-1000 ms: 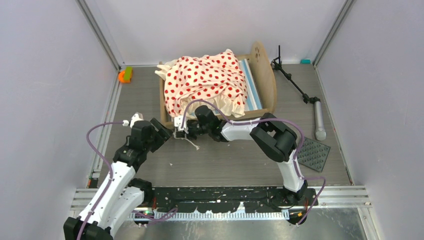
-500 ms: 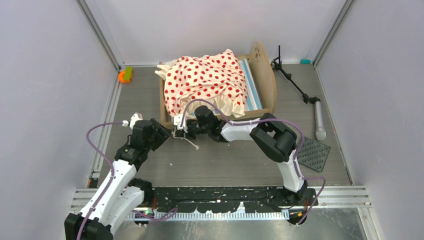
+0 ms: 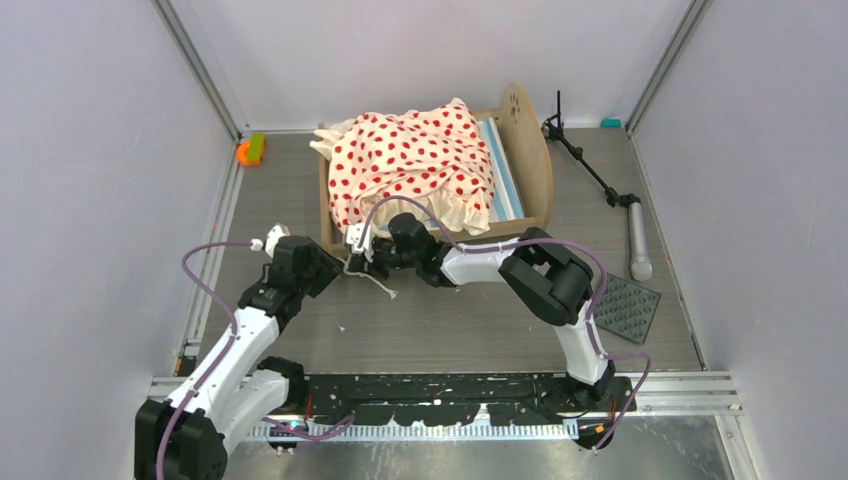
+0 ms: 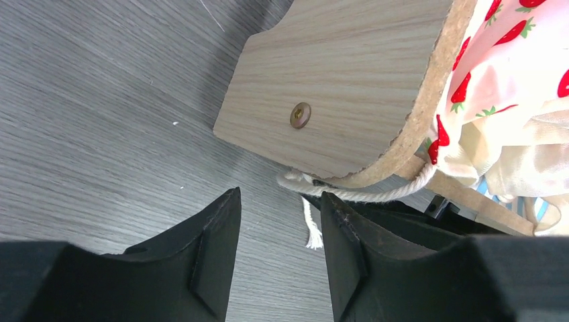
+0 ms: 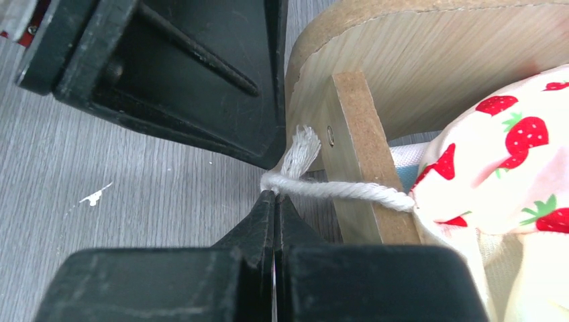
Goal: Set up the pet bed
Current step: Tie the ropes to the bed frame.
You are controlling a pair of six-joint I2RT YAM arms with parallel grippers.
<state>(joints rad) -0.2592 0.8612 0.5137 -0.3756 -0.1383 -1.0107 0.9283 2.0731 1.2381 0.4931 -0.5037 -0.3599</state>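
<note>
The pet bed (image 3: pixel 530 150) stands at the far middle of the worktop (image 3: pixel 450 320), and both arms meet at its near left corner. There the right jaws are closed tight, pinching a white cord (image 5: pixel 335 190) right at their tips. We see the cord run taut from the pinch, across a wooden rail (image 5: pixel 355 121) of the frame, to the edge of the bedding (image 5: pixel 510 168). Its frayed end sticks up just above the pinch.

The left jaws stand about half open and hold nothing. Their two black fingers (image 4: pixel 215 248) point at the rounded end board (image 4: pixel 335 87) from outside the bed, close against it; whether they touch it we cannot tell. In the left wrist view the cord loops under the board's lower edge, and its loose tail hangs just ahead of the gap between the fingers.

Inside the frame lies the blue-white striped mattress (image 3: pixel 500 185). The cream ruffled bedding is heaped on it, covering most of the bed and spilling over the left end. Only a strip of the mattress shows, beside the far end board with the paw-print mark (image 3: pixel 517 105). From above the red marks on the bedding read as spots; up close we see strawberries.

A black tripod stand (image 3: pixel 590 170) lies on the worktop to the right of the bed, and a dark studded mat (image 3: pixel 628 308) lies nearer the arms' bases
</note>
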